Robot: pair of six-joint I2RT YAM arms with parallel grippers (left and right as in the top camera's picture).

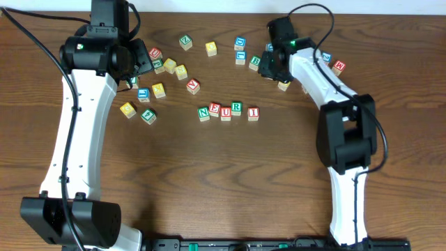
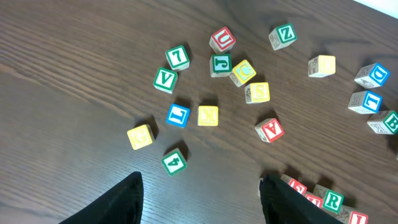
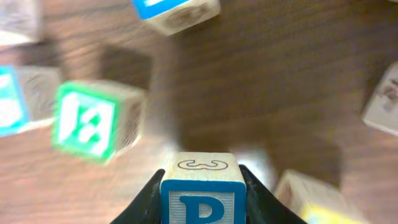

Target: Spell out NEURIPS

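Five cubes stand in a row at the table's middle: green N, red E, red U, green R, red I. Part of this row, with the green R, shows at the lower right of the left wrist view. My right gripper is shut on the blue P cube and holds it above the table at the back right. My left gripper is open and empty, over the loose cubes at the back left. A pale-yellow-topped S cube lies among them.
Loose letter cubes lie scattered at the back left, among them yellow, green and red ones. More cubes lie at the back right near my right gripper, such as a green one and a red one.
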